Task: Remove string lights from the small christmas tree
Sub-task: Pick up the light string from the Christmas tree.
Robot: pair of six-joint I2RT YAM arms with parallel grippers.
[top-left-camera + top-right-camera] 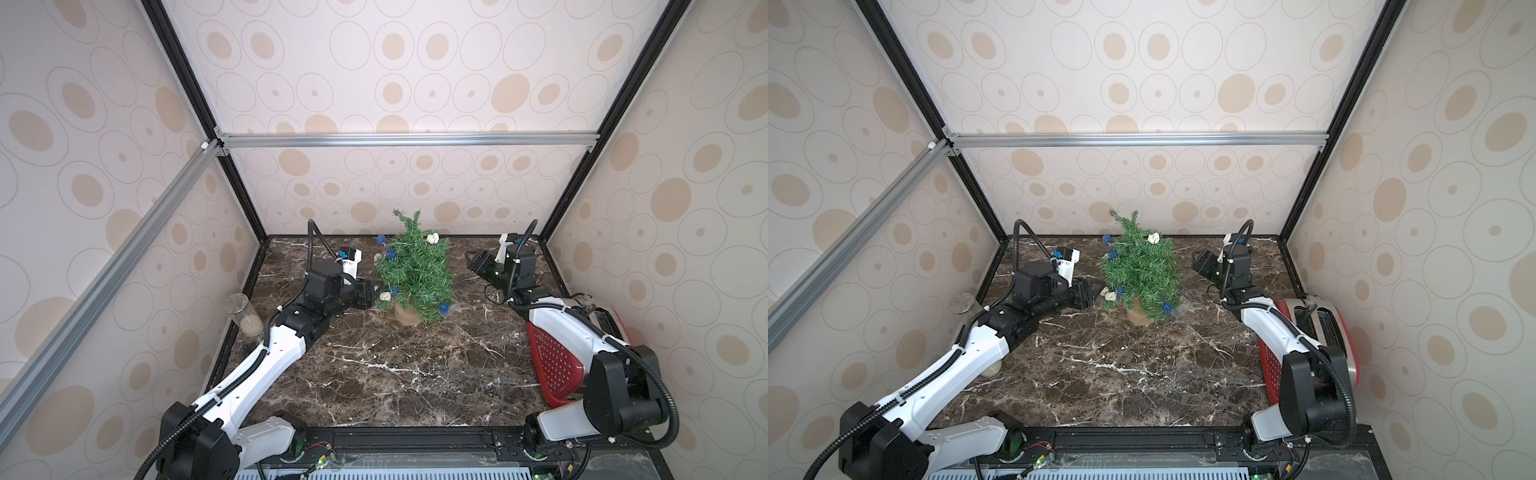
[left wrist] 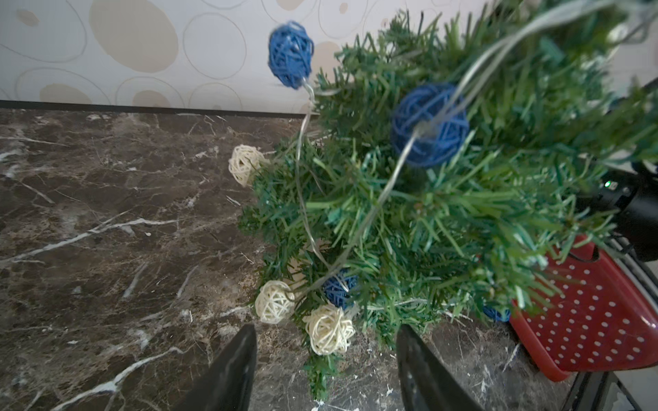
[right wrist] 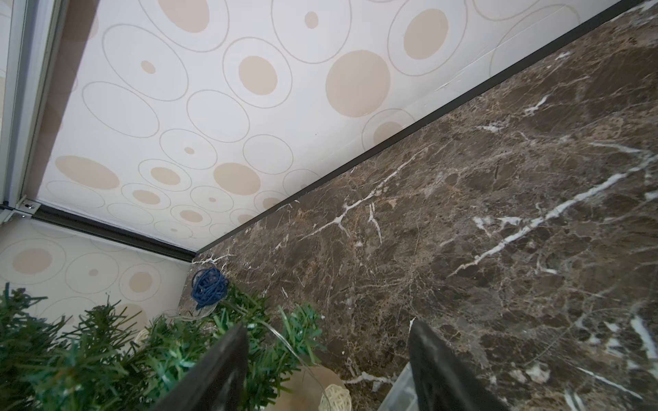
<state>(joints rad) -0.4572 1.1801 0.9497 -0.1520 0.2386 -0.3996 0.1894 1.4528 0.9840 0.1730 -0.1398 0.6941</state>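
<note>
The small christmas tree (image 1: 415, 270) (image 1: 1140, 270) stands in its tan pot (image 1: 407, 314) at the back middle of the marble table. The string lights (image 2: 429, 124) wind round it as a thin pale wire with blue and cream woven balls. My left gripper (image 1: 378, 291) (image 2: 325, 341) is raised at the tree's left side and open. A cream ball (image 2: 329, 332) sits between its fingertips with a gap on each side. My right gripper (image 1: 471, 259) (image 3: 327, 341) hangs open to the right of the tree, holding nothing. The pot (image 3: 313, 388) and another cream ball (image 3: 334, 396) lie below it.
A red perforated basket (image 1: 552, 365) sits under the right arm, with a silver toaster-like appliance (image 1: 1320, 320) beside it. A clear jar (image 1: 243, 316) stands at the left wall. A clear plastic box (image 3: 395, 395) lies by the pot. Walls enclose three sides.
</note>
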